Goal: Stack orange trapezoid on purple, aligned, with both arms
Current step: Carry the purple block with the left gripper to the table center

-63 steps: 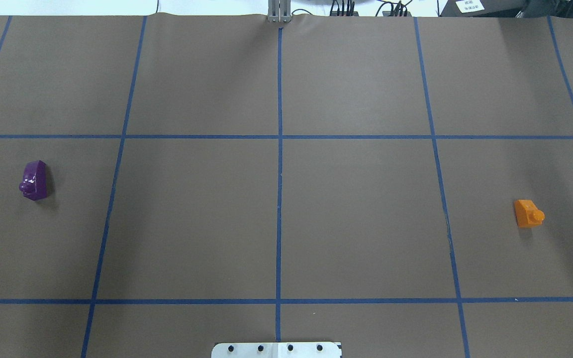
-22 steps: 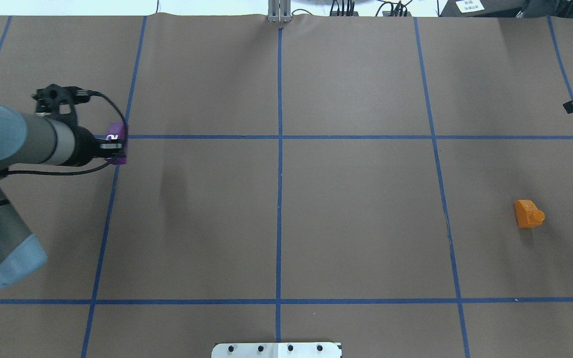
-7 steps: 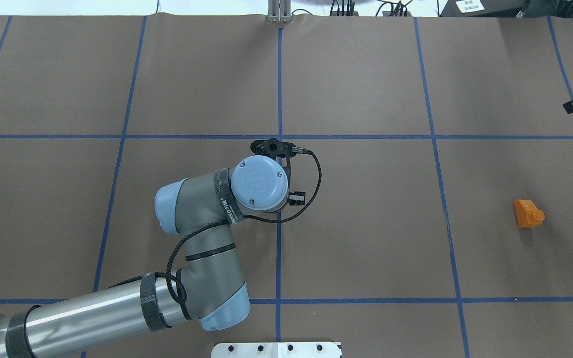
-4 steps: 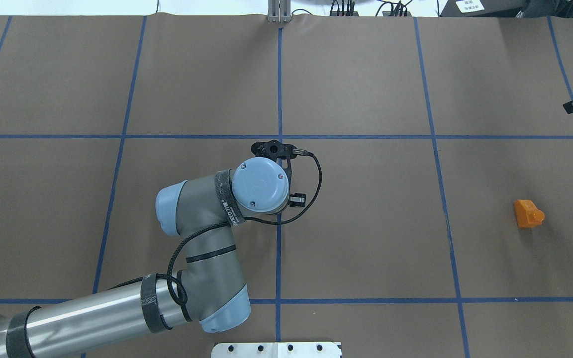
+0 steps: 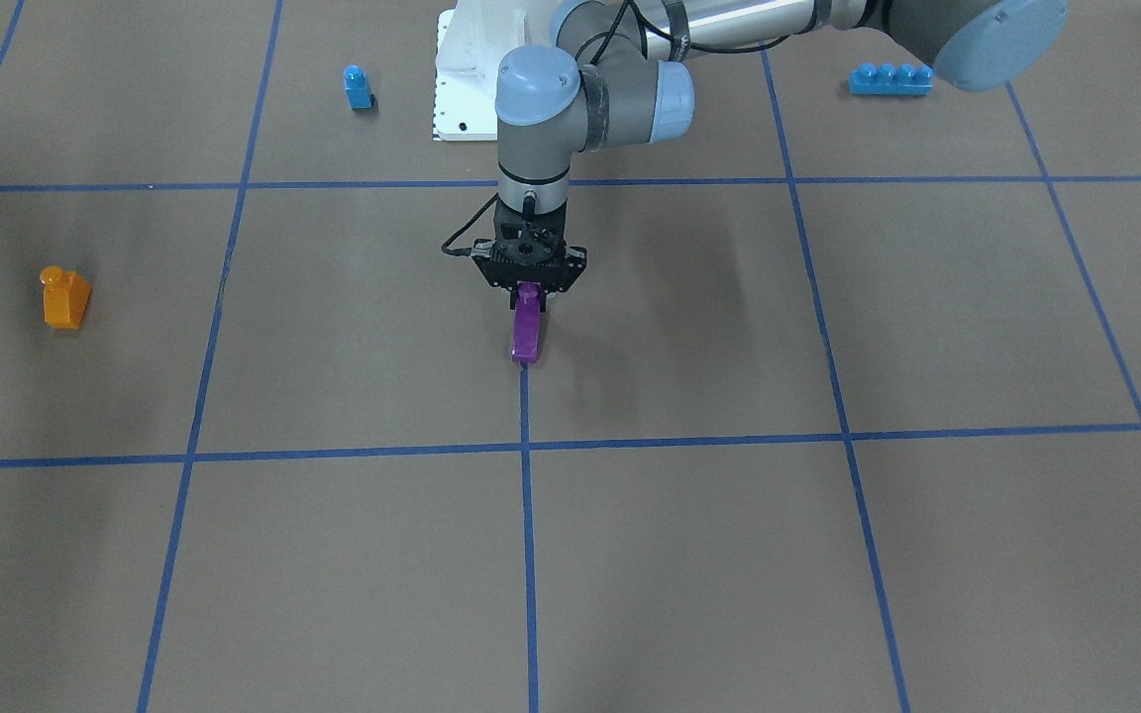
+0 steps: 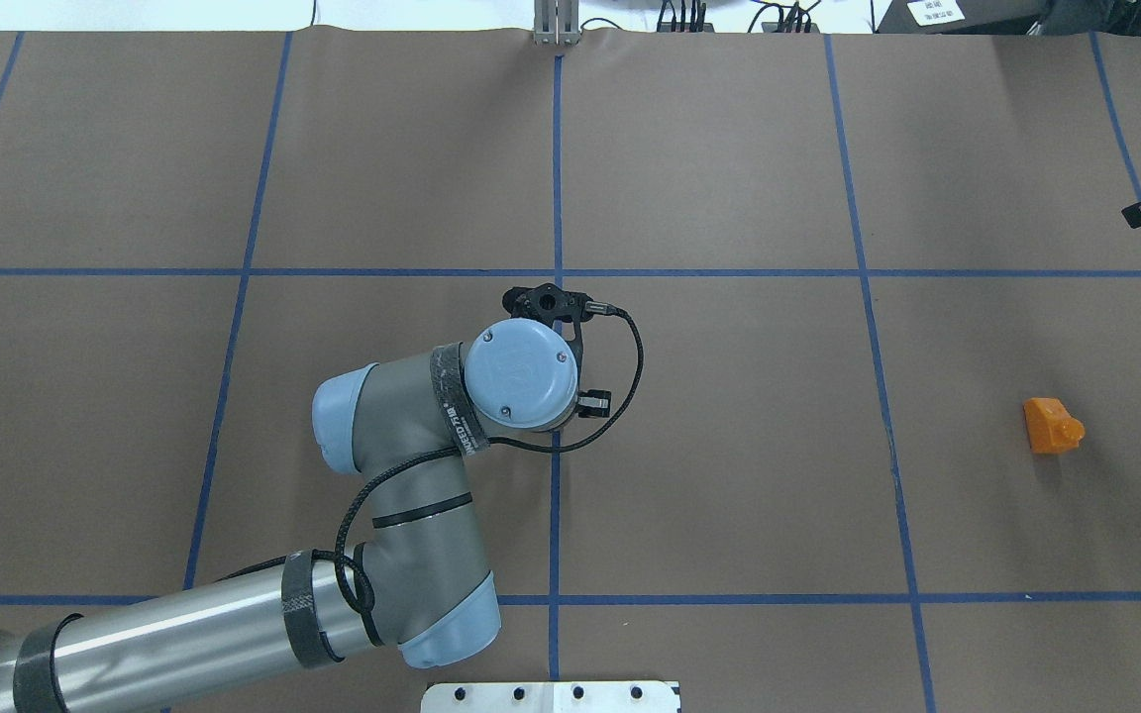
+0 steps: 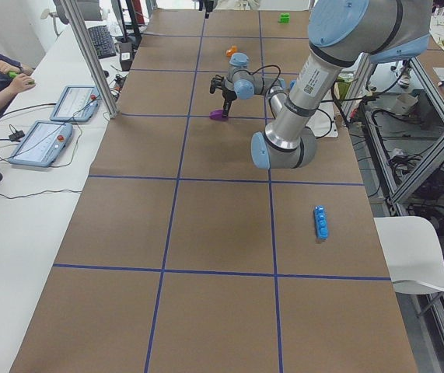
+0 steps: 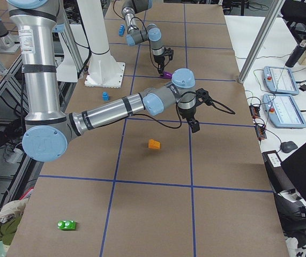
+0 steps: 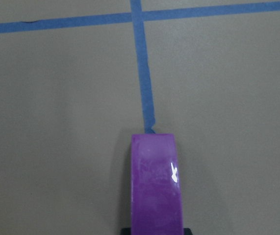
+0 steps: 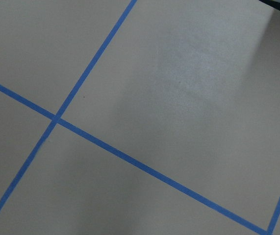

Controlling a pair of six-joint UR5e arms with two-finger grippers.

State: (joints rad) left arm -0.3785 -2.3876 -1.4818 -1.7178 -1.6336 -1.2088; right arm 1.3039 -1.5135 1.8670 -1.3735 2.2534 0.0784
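The left end effector point(image 5: 528, 287) was closed on the purple point(image 5: 526, 333). It pinched the brick's near end, so the brick stuck out level in front of the fingers. Its underside was at or just above the tabletop point(image 5: 729, 555); contact could not be told. The brick hung over the blue tape line point(image 5: 525, 416) at mid-tabletop, probably because the 2 arms can both reach that spot. The orange trapezoid point(image 5: 65, 300) lay untouched, well apart on the robot's right. The right end effector point(image 8: 194, 125) hung above the tabletop, clear of the orange trapezoid. It was open. By my judgement, the purple needed setting down with its 1 stud upward before any stacking.
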